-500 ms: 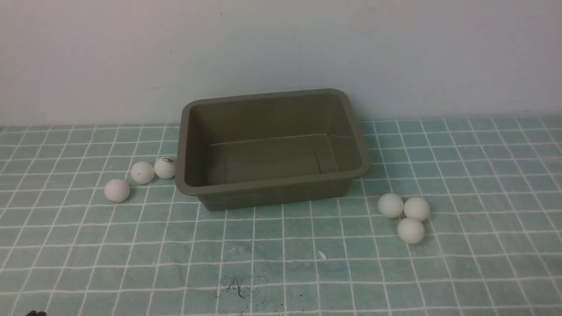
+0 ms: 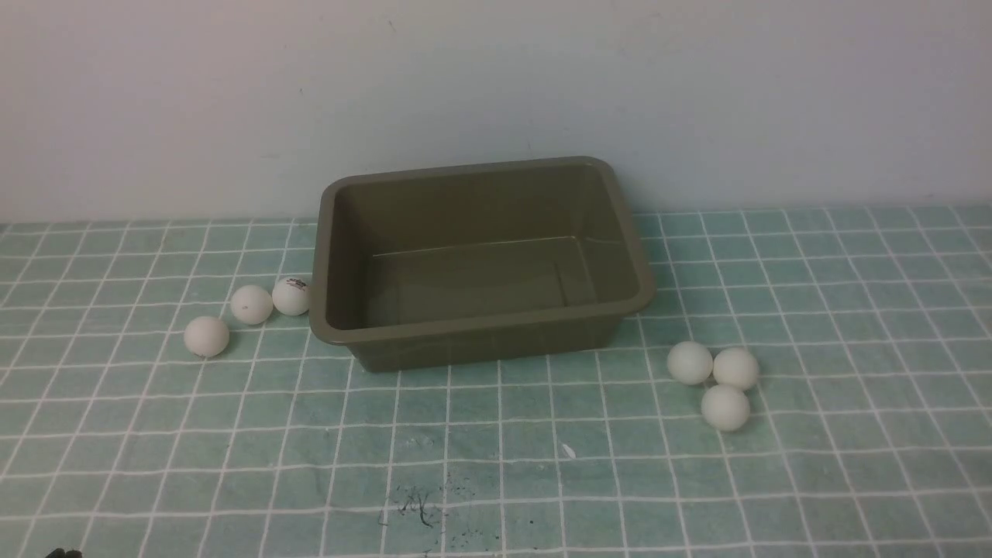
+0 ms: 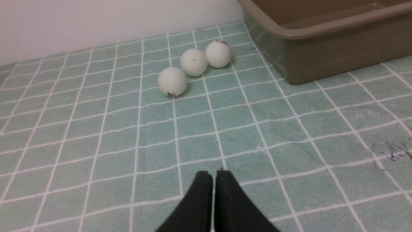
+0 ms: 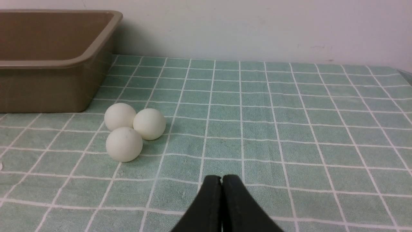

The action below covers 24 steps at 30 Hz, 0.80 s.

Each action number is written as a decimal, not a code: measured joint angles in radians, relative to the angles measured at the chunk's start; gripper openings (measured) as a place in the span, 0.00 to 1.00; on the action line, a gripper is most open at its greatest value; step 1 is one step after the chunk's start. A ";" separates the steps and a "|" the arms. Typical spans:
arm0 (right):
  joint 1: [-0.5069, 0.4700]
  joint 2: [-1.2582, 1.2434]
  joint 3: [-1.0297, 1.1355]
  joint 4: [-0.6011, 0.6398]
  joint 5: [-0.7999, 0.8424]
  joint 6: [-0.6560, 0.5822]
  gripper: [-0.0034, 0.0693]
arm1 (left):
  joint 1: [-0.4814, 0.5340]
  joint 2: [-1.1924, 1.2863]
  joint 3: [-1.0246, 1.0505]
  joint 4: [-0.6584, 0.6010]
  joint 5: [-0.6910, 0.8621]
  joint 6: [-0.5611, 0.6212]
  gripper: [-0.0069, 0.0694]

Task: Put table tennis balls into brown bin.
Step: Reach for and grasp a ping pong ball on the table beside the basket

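Front view: olive-brown bin (image 2: 480,345) stands empty by the wall (image 2: 496,93), all six table tennis balls (image 2: 251,304) out on the green checked cloth (image 2: 496,465)
Three balls lie in a row near the bin's left side, the closest (image 2: 291,296) showing a dark logo; three more (image 2: 725,407) cluster, touching, off its right front corner. Left gripper (image 3: 214,175) and right gripper (image 4: 221,178) each hover over bare cloth, jaws pressed together, holding nothing

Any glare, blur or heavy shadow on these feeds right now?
Front view: soft, hazy, brown bin interior dim, no glare. Left wrist view: left three balls sharp, faint shadows. Right wrist view: even light, soft shadows under right three balls; fingers featureless black.
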<state>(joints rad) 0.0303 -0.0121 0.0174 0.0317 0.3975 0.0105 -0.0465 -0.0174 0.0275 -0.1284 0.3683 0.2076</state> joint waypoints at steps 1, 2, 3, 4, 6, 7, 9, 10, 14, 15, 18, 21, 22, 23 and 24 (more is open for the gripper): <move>0.000 0.000 0.000 0.000 0.000 0.000 0.03 | 0.000 0.000 0.000 0.001 0.000 0.002 0.08; 0.000 0.000 0.000 0.000 0.000 0.000 0.03 | 0.000 0.000 0.000 0.012 0.000 0.007 0.08; 0.000 0.000 0.000 0.000 0.000 0.000 0.03 | 0.000 0.000 0.000 0.012 0.000 0.007 0.08; 0.000 0.000 0.000 0.000 0.000 0.000 0.03 | 0.000 0.000 0.000 0.019 0.000 0.010 0.08; 0.000 0.000 0.000 0.000 0.000 0.000 0.03 | 0.000 0.000 0.000 0.022 0.000 0.011 0.08; 0.000 0.000 0.000 0.000 0.000 0.000 0.03 | 0.000 0.000 0.000 0.024 0.000 0.011 0.08; 0.000 0.000 0.000 0.000 0.000 0.000 0.03 | 0.000 0.000 0.000 0.037 -0.003 0.013 0.08; 0.000 0.000 0.000 0.000 0.000 0.000 0.03 | 0.000 0.000 0.000 0.031 -0.011 0.006 0.08; 0.000 0.000 0.000 0.000 0.000 0.000 0.03 | 0.000 0.000 0.000 -0.095 -0.099 -0.063 0.08; 0.000 0.000 0.000 0.000 0.000 0.000 0.03 | 0.000 0.000 0.000 -0.112 -0.107 -0.070 0.08; 0.000 0.000 0.000 0.000 -0.001 0.000 0.03 | 0.000 0.000 0.000 -0.263 -0.265 -0.091 0.08; 0.000 0.000 0.001 0.003 -0.015 0.000 0.03 | 0.000 0.000 0.000 -0.431 -0.495 -0.130 0.08; 0.000 0.000 0.005 0.020 -0.032 0.008 0.03 | 0.000 0.000 -0.004 -0.461 -0.540 -0.143 0.08; 0.001 0.000 0.009 0.060 -0.068 0.026 0.03 | 0.000 0.000 -0.021 -0.485 -0.563 -0.156 0.08; 0.007 0.000 0.011 0.137 -0.120 0.062 0.03 | 0.000 0.000 -0.070 -0.495 -0.544 -0.164 0.08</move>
<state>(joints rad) 0.0371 -0.0121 0.0287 0.1683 0.2780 0.0720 -0.0465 -0.0173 -0.0426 -0.6234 -0.1759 0.0433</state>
